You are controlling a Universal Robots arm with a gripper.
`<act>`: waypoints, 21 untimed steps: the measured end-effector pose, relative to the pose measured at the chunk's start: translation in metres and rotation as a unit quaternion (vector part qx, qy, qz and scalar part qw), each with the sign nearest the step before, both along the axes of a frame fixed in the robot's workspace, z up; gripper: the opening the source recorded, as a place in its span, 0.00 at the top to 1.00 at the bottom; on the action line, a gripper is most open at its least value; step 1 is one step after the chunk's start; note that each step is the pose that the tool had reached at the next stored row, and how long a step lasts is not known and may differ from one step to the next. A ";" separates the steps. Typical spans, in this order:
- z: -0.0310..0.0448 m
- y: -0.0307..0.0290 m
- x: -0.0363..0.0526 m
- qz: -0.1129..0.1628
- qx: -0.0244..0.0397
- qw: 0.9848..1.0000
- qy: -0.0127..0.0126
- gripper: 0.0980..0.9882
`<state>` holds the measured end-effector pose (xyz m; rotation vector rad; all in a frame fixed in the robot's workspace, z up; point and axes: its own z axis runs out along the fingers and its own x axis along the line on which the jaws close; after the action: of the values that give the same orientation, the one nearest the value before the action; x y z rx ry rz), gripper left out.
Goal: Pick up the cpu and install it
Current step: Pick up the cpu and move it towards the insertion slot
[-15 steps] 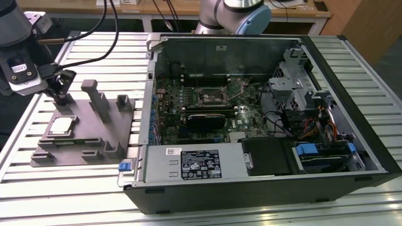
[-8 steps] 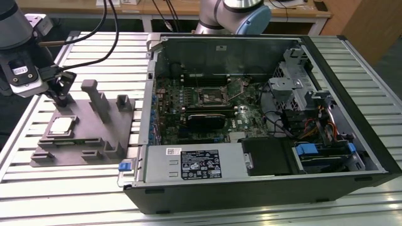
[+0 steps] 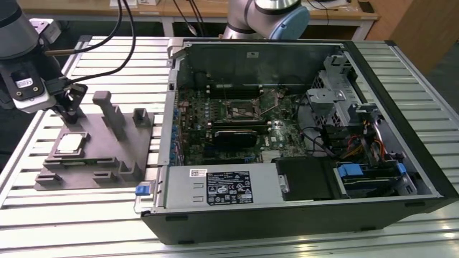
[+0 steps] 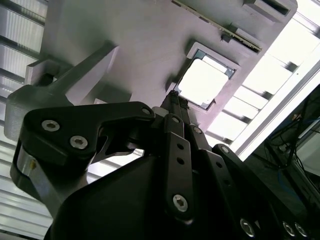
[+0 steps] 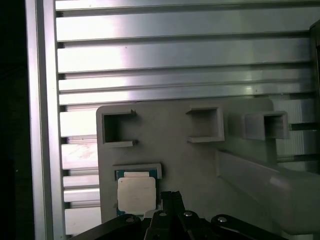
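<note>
Gripper (image 3: 72,119) hung low over grey fixture block (image 3: 107,153), claw closed on nothing, tips just beside cpu (image 3: 70,143), chip lay flat in its recess, open computer case (image 3: 301,217) nearby.

Exterior view high, overlooking table (image 3: 86,226), both wrist views close above cpu (image 5: 136,195) (image 4: 202,82)

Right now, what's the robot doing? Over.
Hand shut, empty, close by the cpu. The cpu lies in grey fixture pocket, not lifted. Nothing blocking.
</note>
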<state>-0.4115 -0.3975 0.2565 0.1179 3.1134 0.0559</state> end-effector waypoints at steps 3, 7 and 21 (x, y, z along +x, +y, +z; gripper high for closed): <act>-0.0019 0.0000 -0.0003 0.000 0.000 1.000 0.000 0.99; -0.0044 0.0000 -0.0007 0.000 -0.001 1.000 0.000 0.99; -0.0130 0.0000 -0.0023 0.000 -0.003 1.000 0.000 0.99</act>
<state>-0.4138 -0.3975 0.2435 0.1177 3.1133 0.0461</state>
